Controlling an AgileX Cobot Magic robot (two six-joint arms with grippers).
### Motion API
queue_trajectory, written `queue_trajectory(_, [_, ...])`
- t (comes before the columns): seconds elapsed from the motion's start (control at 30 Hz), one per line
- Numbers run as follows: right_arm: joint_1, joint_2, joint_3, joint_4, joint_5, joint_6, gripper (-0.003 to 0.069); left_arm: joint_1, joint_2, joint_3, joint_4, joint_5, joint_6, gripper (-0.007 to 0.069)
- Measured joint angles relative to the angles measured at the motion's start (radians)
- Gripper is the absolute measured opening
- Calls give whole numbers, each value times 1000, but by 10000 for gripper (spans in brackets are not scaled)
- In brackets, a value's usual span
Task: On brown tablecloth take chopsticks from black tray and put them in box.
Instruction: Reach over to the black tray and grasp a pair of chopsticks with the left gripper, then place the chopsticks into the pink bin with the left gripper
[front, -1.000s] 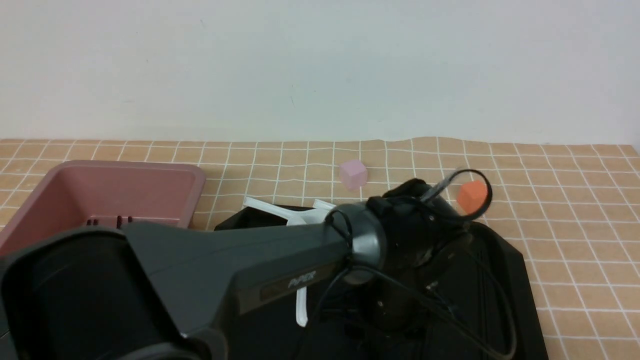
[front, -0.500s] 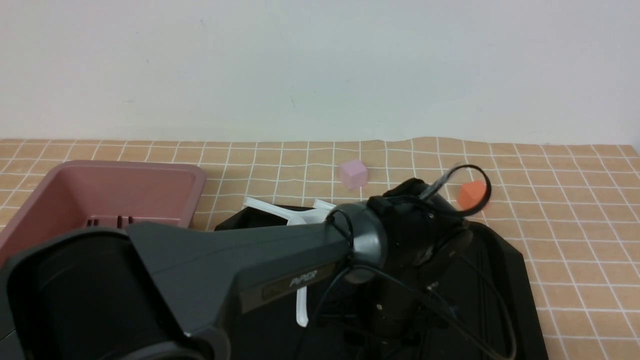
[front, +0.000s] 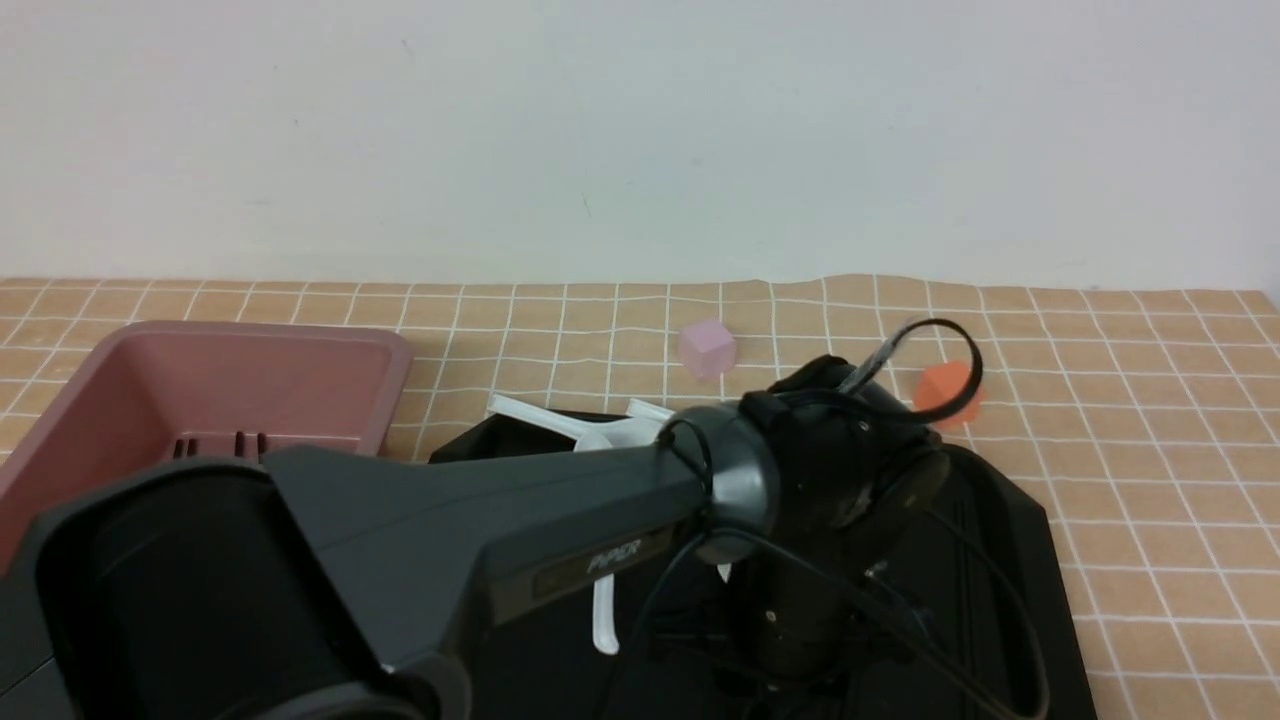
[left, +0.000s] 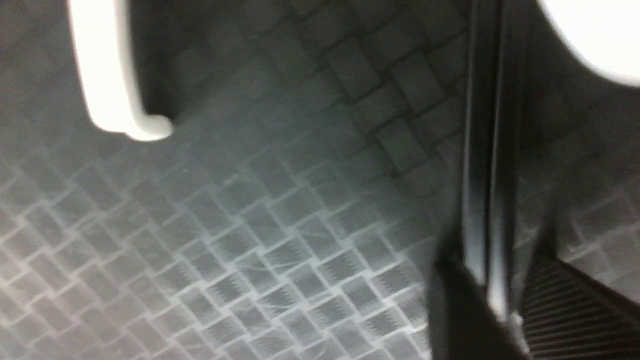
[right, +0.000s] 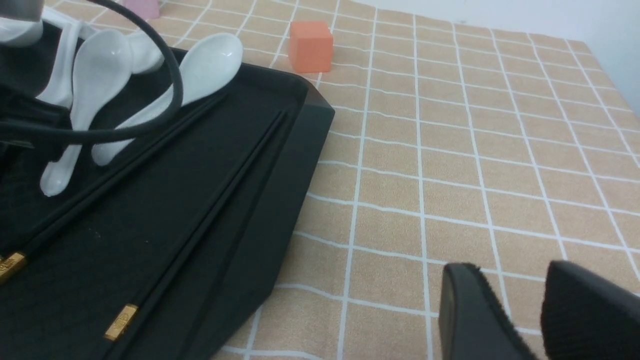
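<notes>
In the left wrist view a pair of thin black chopsticks (left: 487, 150) lies on the woven floor of the black tray (left: 260, 240). My left gripper (left: 500, 280) is down over them. Its fingers (left: 575, 310) stand close on either side of the sticks, not visibly clamped. The front view hides this gripper under its own wrist. More chopsticks (right: 200, 200) with gold tips lie along the tray's (right: 300, 130) right side. My right gripper (right: 510, 272) hovers open over the brown tablecloth (right: 425, 150), to the right of the tray. The pink box (front: 200, 390) stands at the left.
White spoons (right: 205, 65) lie at the far end of the tray. An orange cube (front: 940, 390) and a pink cube (front: 707, 348) sit on the cloth behind the tray. My left arm's cable (right: 170, 75) loops above the spoons. A wall bounds the far side.
My left arm has shifted slightly over the tray, and its cable loop has swayed. The box, cubes and spoons have not moved.
</notes>
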Motion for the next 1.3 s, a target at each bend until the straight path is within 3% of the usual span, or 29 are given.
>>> queue_trajectory(0.1, [0, 0, 0, 0, 0, 0, 240, 0, 2, -3, -5, 5, 33, 100])
queue_trajectory(0.43, [0, 0, 0, 0, 0, 0, 240, -1, -43, 20, -47, 31, 82, 103])
queue_trajectory(0.77, [0, 0, 0, 0, 0, 0, 240, 27, -379, 29, -11, 56, 181, 103])
queue_trajectory(0.9, [0, 0, 0, 0, 0, 0, 240, 108, -496, 30, -27, 64, 252, 103])
queue_trajectory(0.93, [0, 0, 0, 0, 0, 0, 240, 179, -550, 41, -36, 66, 290, 103])
queue_trajectory(1.03, [0, 0, 0, 0, 0, 0, 240, 268, -621, 89, -39, 66, 332, 103])
queue_trajectory(1.3, [0, 0, 0, 0, 0, 0, 240, 601, -796, 450, -28, 73, 543, 103])
